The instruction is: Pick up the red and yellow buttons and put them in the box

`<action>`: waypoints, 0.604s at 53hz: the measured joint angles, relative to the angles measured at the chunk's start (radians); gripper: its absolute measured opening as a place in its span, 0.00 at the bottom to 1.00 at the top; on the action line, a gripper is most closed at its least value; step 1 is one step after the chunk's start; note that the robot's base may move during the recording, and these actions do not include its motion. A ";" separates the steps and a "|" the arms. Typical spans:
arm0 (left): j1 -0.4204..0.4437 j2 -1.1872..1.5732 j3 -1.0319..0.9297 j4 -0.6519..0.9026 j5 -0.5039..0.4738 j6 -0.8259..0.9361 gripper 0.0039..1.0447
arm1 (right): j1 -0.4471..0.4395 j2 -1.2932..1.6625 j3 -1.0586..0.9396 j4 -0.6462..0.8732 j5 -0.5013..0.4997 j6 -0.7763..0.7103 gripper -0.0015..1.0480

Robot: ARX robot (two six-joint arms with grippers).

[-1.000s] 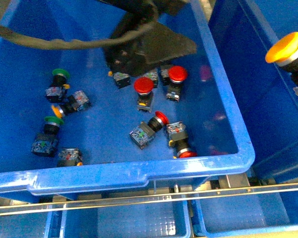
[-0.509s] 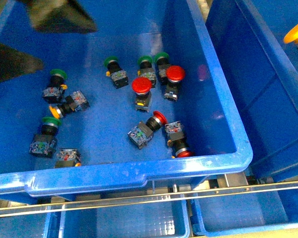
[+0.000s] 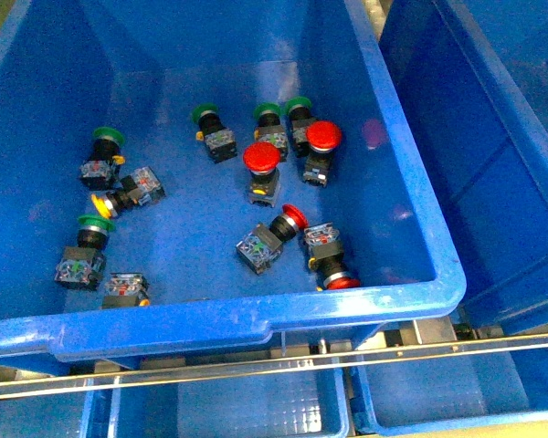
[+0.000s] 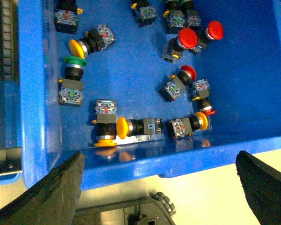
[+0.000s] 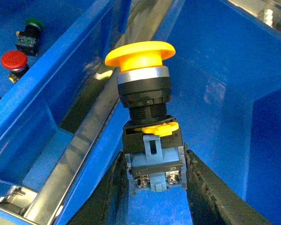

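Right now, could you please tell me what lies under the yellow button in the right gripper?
Bare blue wall of the box shows behind the yellow button, clamped in the right gripper. The floor straight below is covered by them.

Left hand: broad matte black fingers, grainy surface. Right hand: black, rough-edged.
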 joint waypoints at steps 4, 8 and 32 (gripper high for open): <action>-0.015 -0.072 -0.025 -0.008 -0.050 0.027 0.91 | 0.001 -0.023 -0.010 -0.009 0.005 0.015 0.26; -0.073 -0.171 -0.138 0.233 -0.280 0.111 0.81 | 0.004 -0.049 -0.019 -0.017 0.013 0.035 0.26; 0.024 -0.463 -0.304 0.423 -0.383 0.291 0.11 | 0.019 -0.242 -0.100 -0.075 0.062 0.213 0.26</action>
